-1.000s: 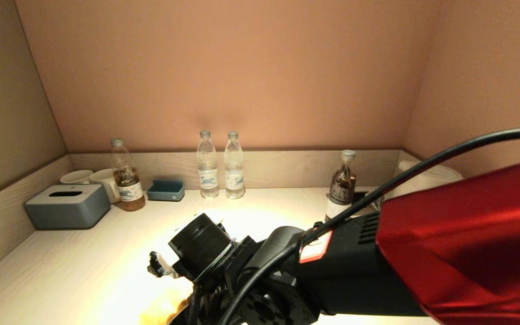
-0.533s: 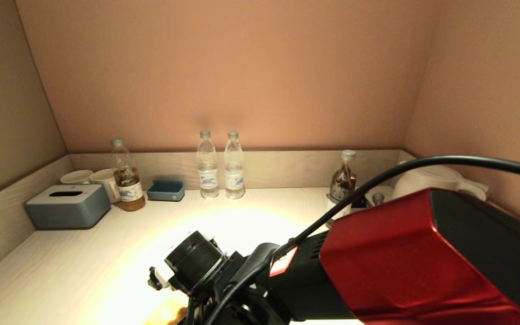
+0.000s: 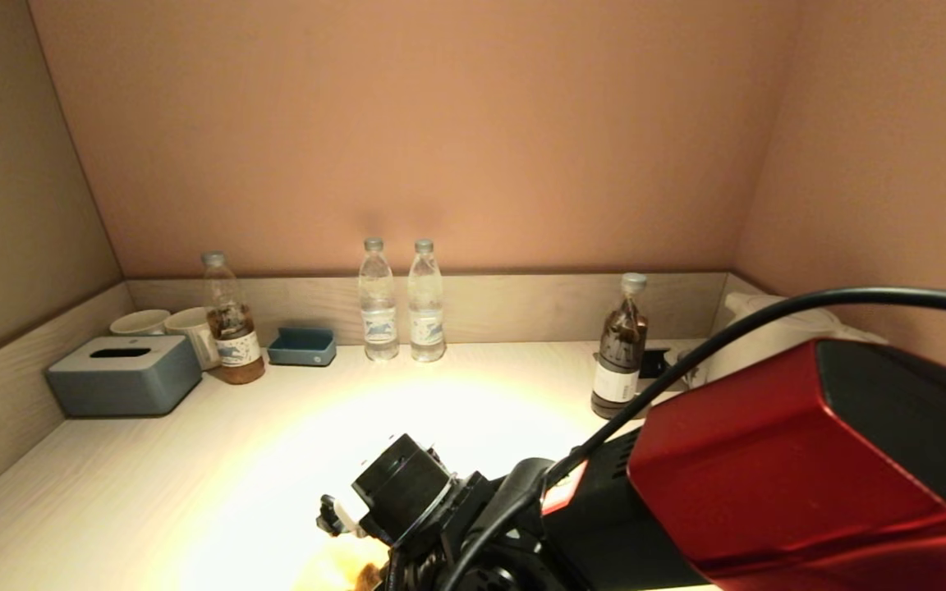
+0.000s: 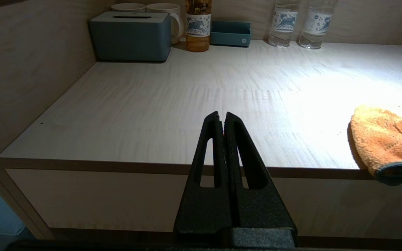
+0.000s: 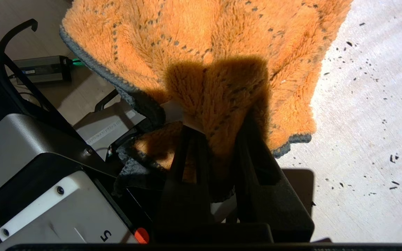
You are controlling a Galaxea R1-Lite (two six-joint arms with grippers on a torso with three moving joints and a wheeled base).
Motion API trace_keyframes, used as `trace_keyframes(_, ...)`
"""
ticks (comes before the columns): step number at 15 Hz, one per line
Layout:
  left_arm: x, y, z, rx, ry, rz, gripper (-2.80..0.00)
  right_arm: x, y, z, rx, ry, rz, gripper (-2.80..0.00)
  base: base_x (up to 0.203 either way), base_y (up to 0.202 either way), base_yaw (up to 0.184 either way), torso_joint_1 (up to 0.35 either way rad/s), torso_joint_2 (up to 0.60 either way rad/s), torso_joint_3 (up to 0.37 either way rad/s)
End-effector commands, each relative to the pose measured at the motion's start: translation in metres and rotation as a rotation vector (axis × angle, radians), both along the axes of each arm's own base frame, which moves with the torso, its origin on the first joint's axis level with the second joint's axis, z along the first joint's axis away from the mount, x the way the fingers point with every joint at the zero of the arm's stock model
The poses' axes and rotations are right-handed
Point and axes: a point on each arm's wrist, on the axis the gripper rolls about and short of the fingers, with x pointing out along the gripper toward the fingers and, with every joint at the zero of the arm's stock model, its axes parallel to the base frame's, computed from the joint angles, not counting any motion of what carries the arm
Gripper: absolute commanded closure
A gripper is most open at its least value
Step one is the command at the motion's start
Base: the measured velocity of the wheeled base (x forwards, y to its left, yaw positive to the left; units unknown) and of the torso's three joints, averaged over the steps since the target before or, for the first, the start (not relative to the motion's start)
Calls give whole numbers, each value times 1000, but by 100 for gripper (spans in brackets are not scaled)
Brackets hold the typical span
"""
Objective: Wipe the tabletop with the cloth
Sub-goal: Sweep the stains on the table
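Sitting at the far left: a grey-blue tissue box (image 3: 122, 375), two white mugs (image 3: 167, 327) just behind it. Standing beside the mugs: a bottle of brown liquid (image 3: 229, 329), then a small blue tray (image 3: 301, 346). Standing together at the back wall: two clear water bottles (image 3: 401, 301). Standing apart on the right: a dark bottle (image 3: 620, 349) (a white kettle (image 3: 760, 328) showing partly behind).

Looks to us like a hotel-room refreshment nook: kettle (image 3: 769, 336), mugs (image 3: 194, 328), water bottles (image 3: 378, 308), tissue box (image 3: 124, 376) lined along a walled wood-grain tabletop (image 3: 153, 484).
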Motion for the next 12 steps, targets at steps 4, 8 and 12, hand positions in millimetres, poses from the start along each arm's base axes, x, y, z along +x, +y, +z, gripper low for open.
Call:
trace_keyframes(4, 0, 0, 0, -1, 0, 1, 0, 24, -33, 4, 13, -11, -104, 0, 0, 0, 0, 0, 0, 0)
trace_keyframes(8, 0, 0, 0, -1, 0, 1, 0, 50, -43, 2, 30, -31, -170, 0, 0, 0, 0, 0, 0, 0)
trace_keyframes(12, 0, 0, 0, -1, 0, 1, 0, 83, -41, 3, 60, -65, -221, 0, 0, 0, 0, 0, 0, 0)
